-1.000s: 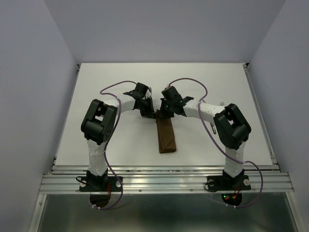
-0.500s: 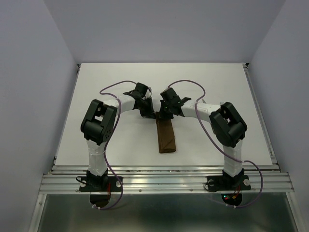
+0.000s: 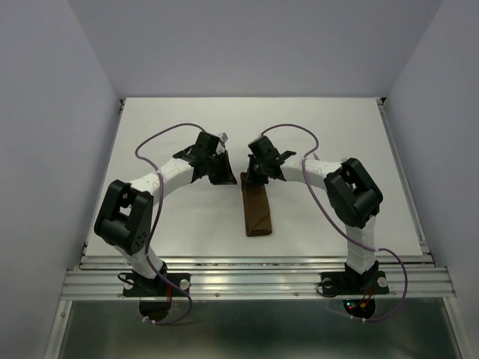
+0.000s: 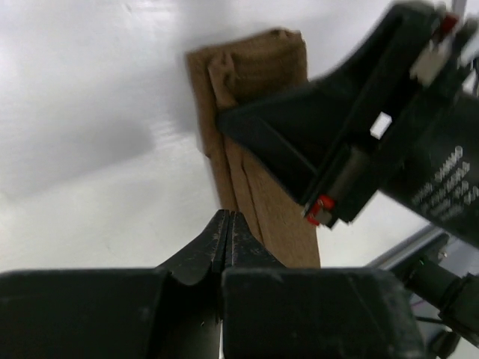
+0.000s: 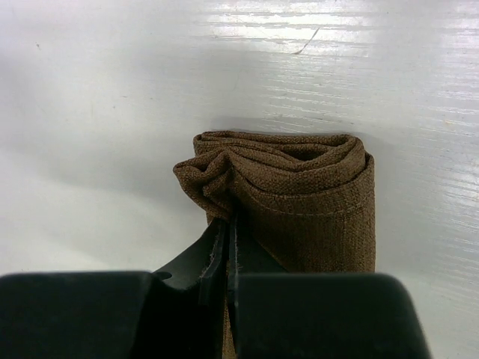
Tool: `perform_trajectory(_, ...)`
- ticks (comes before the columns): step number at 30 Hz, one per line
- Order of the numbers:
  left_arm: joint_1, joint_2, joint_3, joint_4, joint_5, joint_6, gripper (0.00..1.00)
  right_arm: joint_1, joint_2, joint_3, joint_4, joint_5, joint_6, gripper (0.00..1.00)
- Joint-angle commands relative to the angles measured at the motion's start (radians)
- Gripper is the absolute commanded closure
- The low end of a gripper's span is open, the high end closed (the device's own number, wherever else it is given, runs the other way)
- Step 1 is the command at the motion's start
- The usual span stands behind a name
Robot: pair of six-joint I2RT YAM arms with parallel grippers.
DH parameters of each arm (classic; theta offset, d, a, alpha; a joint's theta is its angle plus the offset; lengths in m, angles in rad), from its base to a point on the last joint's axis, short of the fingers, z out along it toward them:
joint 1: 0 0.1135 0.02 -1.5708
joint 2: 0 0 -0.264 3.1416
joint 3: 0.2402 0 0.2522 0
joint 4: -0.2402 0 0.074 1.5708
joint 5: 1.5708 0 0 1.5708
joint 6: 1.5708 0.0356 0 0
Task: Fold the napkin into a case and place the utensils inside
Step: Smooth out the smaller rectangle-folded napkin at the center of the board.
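The left gripper, jaws pressed together on nothing, hovers just left of the case, a narrow dark brown woven pouch lying near-to-far mid-table. At its far end, with its stacked, puckered layers, sits the right gripper, jaws closed to a sliver. Whether they catch cloth, I cannot tell.
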Motion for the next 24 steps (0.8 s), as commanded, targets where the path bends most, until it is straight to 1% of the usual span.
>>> perform_trajectory(1,-0.054,-0.113,-0.116,0.125,0.104,-0.069,0.97,0.011,0.003,0.004,0.014,0.058,0.007,0.99)
perform_trajectory(3,-0.096,-0.137,-0.151,0.162,0.116,-0.097,0.97,0.011,0.006,0.006,0.015,0.052,0.009,0.99)
perform_trajectory(6,-0.139,-0.163,-0.206,0.275,0.164,-0.169,0.97,0.011,0.006,0.001,0.017,0.053,0.024,0.99)
perform_trajectory(8,-0.152,-0.165,-0.250,0.350,0.170,-0.195,0.97,0.011,-0.003,-0.012,0.029,0.052,0.029,0.99)
perform_trajectory(13,-0.158,-0.122,-0.298,0.401,0.156,-0.225,0.97,0.011,-0.019,-0.025,0.040,0.044,0.033,0.99)
perform_trajectory(16,-0.166,-0.092,-0.341,0.464,0.168,-0.251,0.98,0.011,-0.028,-0.031,0.040,0.047,0.036,0.98)
perform_trajectory(20,-0.169,-0.078,-0.396,0.489,0.151,-0.260,0.99,0.011,-0.046,-0.036,0.040,0.052,0.033,0.97)
perform_trajectory(23,-0.169,-0.076,-0.415,0.483,0.141,-0.246,0.99,0.011,-0.057,-0.026,0.043,0.037,0.015,0.86)
perform_trajectory(24,-0.169,-0.075,-0.424,0.486,0.145,-0.243,0.99,0.011,-0.063,-0.028,0.043,0.037,0.013,0.84)
